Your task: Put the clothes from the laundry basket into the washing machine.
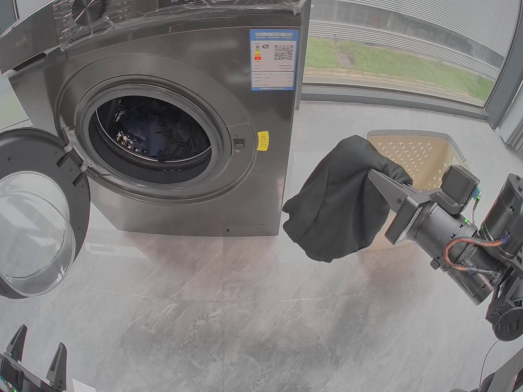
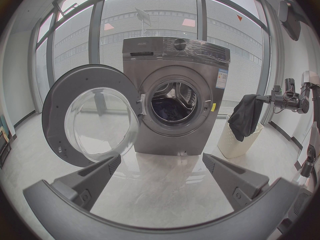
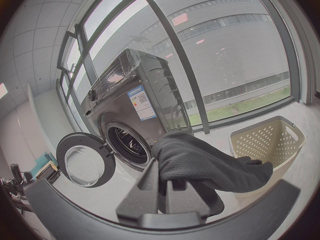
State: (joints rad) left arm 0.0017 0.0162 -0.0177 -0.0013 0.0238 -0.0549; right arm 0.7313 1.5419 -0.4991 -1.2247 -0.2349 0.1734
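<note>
Garment (image 1: 338, 202), black, hangs off the floor right of washer (image 1: 163, 44), clamped in right gripper (image 1: 379, 181); basket (image 1: 419, 153) stands right of washer, behind garment; left gripper (image 2: 160, 156) spread apart, low before washer; door (image 1: 38, 213) swung wide; dark clothes (image 1: 158, 132) inside washer.

Grey marble floor (image 1: 229, 322) is lying open before the grey metal washing machine (image 1: 256, 191), its round glass door (image 1: 32, 230) hanging aside.
</note>
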